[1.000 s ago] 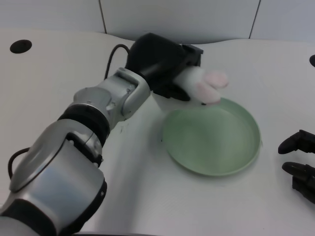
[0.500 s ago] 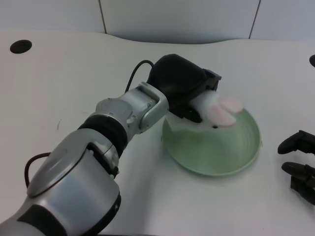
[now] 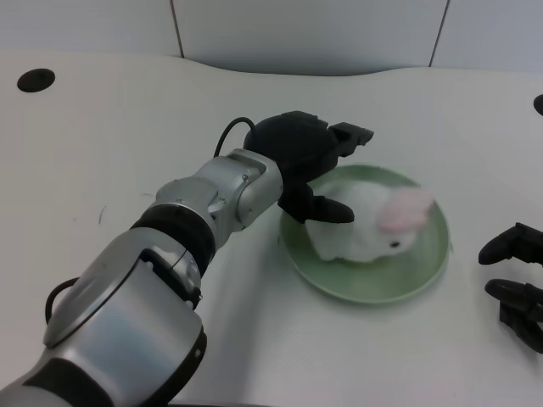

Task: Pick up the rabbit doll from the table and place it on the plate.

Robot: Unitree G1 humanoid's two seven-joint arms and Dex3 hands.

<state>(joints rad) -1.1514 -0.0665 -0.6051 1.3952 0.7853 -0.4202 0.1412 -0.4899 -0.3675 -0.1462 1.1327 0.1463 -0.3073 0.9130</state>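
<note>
- Head view: the rabbit doll (image 3: 366, 224) lies inside the green plate (image 3: 428, 271), toward its left and middle; its pink ears point to the right, slightly blurred.
- The left hand (image 3: 307, 165) sits at the plate's upper-left rim with its fingers spread; one lower finger is at the doll's white flank, whether touching or just beside I cannot tell; nothing is pinched.
- Judgement: the placing looks done; what seems left is to draw the hand clear without dragging the doll off the green plate.
</note>
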